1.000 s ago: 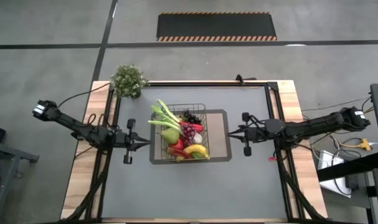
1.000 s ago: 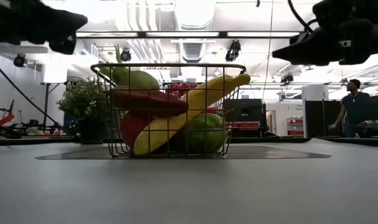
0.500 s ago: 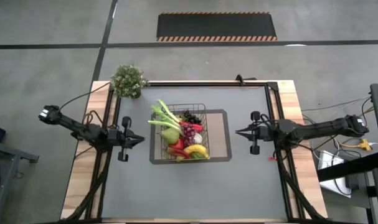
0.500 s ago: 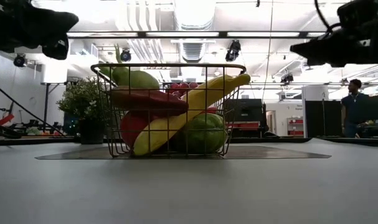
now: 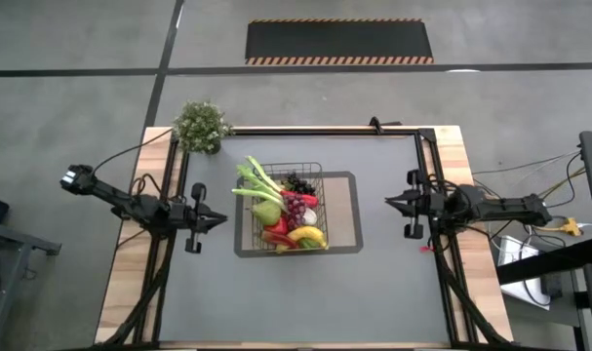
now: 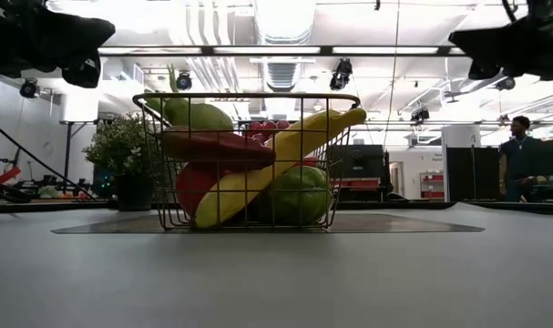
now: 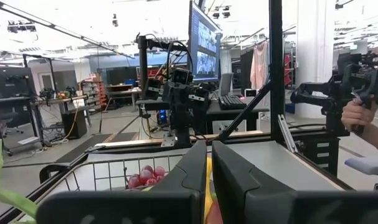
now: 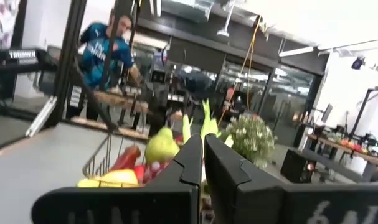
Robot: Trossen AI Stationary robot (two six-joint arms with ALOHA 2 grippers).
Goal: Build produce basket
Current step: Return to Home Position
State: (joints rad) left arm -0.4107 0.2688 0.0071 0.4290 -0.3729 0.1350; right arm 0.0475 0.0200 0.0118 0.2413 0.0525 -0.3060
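The dark wire-mesh basket (image 5: 288, 207) stands on the grey rounded-corner mat (image 5: 344, 213) at mid-table, filled with produce. A leek (image 5: 256, 180), purple grapes (image 5: 294, 200), a green pear (image 5: 266, 213) and a banana (image 6: 276, 164) show. So do a red pepper (image 6: 212, 146) and a watermelon piece (image 6: 299, 196). My left gripper (image 5: 223, 219) hovers left of the basket, shut and empty, pointing at it. My right gripper (image 5: 388, 203) hovers right of the mat, shut and empty. The basket also shows past the fingers in the left wrist view (image 7: 132, 174) and the right wrist view (image 8: 114, 162).
A leafy potted plant (image 5: 201, 127) stands at the table's far left corner. Dark frame rails (image 5: 427, 166) run along the table's sides and far edge. The grey table top (image 5: 305, 292) lies bare in front of the basket. A person (image 6: 517, 155) stands in the room beyond the table.
My right gripper has drawn back toward the table's right edge, away from the basket. My left gripper has drawn back a little toward the left edge, then held still. The basket and produce have stayed put.
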